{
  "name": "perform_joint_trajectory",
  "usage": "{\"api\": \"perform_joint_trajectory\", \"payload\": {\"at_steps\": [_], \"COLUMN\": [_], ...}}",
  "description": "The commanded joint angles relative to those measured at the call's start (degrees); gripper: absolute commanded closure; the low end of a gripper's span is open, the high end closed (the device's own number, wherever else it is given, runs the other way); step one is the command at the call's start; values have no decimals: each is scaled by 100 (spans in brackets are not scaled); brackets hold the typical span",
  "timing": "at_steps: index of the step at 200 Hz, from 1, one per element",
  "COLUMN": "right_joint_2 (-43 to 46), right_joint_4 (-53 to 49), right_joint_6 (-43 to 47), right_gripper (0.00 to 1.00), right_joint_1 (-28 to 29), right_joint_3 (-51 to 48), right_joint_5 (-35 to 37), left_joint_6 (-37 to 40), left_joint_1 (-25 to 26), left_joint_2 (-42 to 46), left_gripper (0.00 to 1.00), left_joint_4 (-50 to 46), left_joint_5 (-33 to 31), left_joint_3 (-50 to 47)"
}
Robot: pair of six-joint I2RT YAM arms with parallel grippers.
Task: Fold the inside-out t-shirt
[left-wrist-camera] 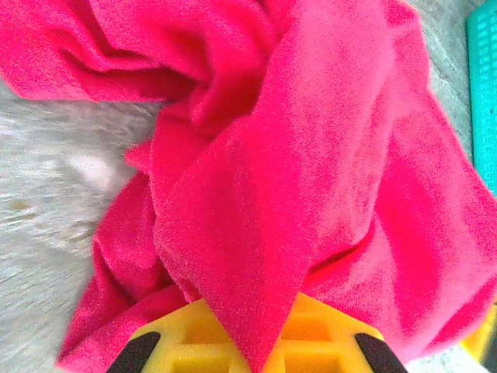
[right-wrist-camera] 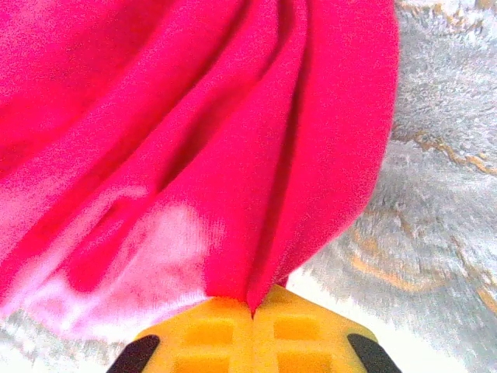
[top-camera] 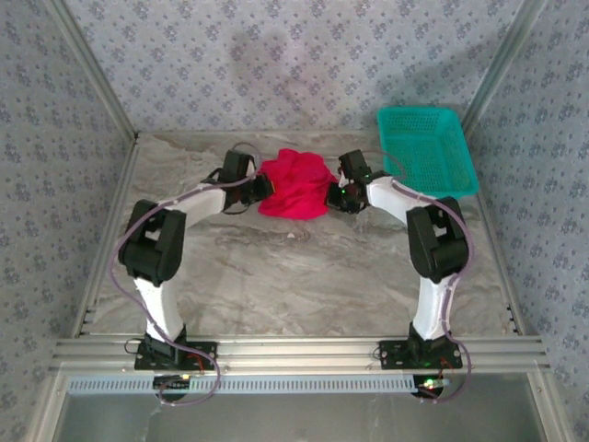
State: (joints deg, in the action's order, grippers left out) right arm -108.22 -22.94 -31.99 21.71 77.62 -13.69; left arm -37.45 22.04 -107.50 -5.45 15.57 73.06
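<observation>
a teal mesh basket (top-camera: 419, 112) sits at the far right corner of the marbled table (top-camera: 304, 276).

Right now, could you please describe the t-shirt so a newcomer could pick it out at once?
On the marbled table, look toward the far side, near the middle. The t-shirt lies there in a crumpled heap, pinched on either side by the left gripper and the right gripper. It is the only bright red cloth; the basket to its right is teal mesh.
</observation>
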Motion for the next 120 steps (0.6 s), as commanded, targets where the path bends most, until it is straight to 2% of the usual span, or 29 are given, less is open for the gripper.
{"api": "perform_joint_trajectory", "payload": {"at_steps": [1, 33, 58, 80, 107, 111, 115, 116, 120], "right_joint_2": [1299, 2533, 2896, 2723, 1754, 1557, 1342, 1252, 1083], "right_joint_4": [-1022, -2086, -2426, -2101, -1658, -1608, -1597, -1614, -1661], "right_joint_6": [587, 704, 684, 427, 81, 38, 27, 26, 26], "right_gripper": [100, 100, 100, 100, 100, 94, 81, 74, 68], "right_joint_1": [62, -46, -140, -263, -603, -653, -695, -715, -736], "right_joint_3": [528, 1056, 1416, 1396, 1563, 1640, 1744, 1810, 1919], "right_joint_5": [155, -166, -538, -764, -986, -1007, -1003, -975, -906], "left_joint_6": [557, 765, 586, 432, 414, 414, 414, 414, 422], "left_joint_1": [-149, -377, -446, -464, -570, -605, -640, -649, -692], "left_joint_2": [1055, 2290, 3146, 3293, 2586, 2401, 2189, 2145, 1922], "left_gripper": [100, 100, 100, 100, 100, 100, 100, 100, 97], "left_joint_4": [-1467, -2786, -2919, -2809, -2728, -2751, -2830, -2852, -2971], "left_joint_5": [-708, -1241, -1191, -958, -801, -758, -729, -717, -693], "left_joint_3": [544, 961, 925, 858, 947, 1009, 1122, 1153, 1307]}}
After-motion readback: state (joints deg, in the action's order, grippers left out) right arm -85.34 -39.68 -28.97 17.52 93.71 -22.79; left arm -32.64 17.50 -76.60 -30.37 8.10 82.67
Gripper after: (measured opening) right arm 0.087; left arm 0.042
